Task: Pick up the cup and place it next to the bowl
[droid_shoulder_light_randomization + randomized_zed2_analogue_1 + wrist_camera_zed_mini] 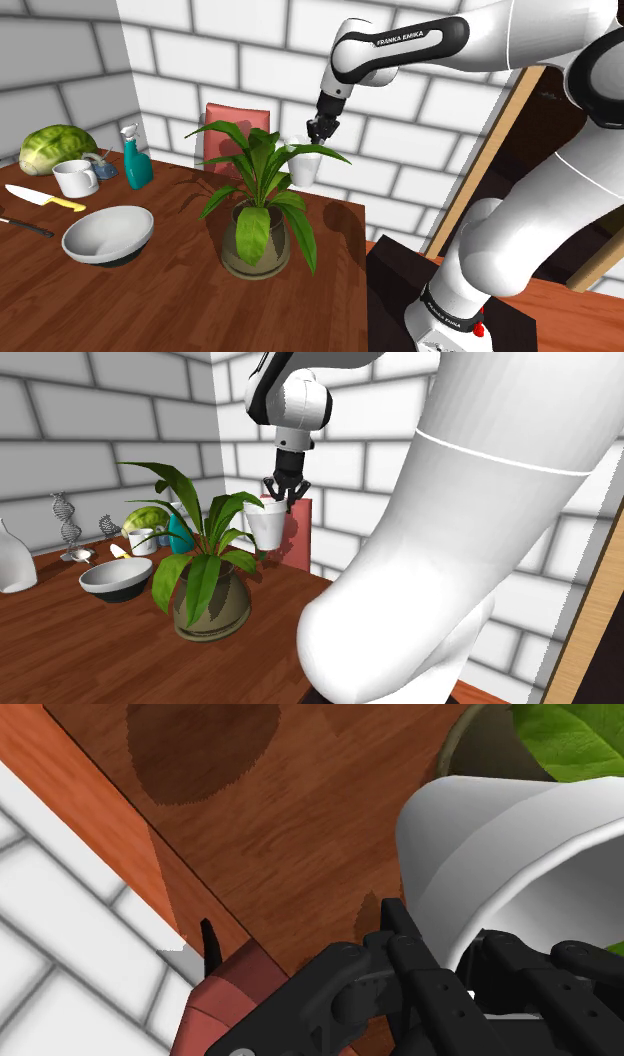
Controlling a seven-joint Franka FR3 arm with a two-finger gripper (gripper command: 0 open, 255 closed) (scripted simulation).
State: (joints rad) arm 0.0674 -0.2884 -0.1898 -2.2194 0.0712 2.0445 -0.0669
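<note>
Brown wooden table (150,300) runs out from the robot's stand toward white brick walls. On it, toward the shoulder view's left, sits the white bowl (108,235) (116,579), with bare wood around it. To the bowl's right stands a potted plant (258,200) (205,587), whose leaves spread between the bowl and the far edge. Behind those leaves hangs the white cup (303,165) (266,524) (500,834), upright and seemingly clear of the wood. The gripper (320,135) (284,492) (440,939) comes down from above and is clamped on its rim, with one finger outside the wall and the other apparently inside. From the cup, the bowl lies to the shoulder view's left and nearer the camera. The carry therefore has to cross or skirt the plant. A white mug (75,178) stands beyond the bowl, well apart from the gripper.
</note>
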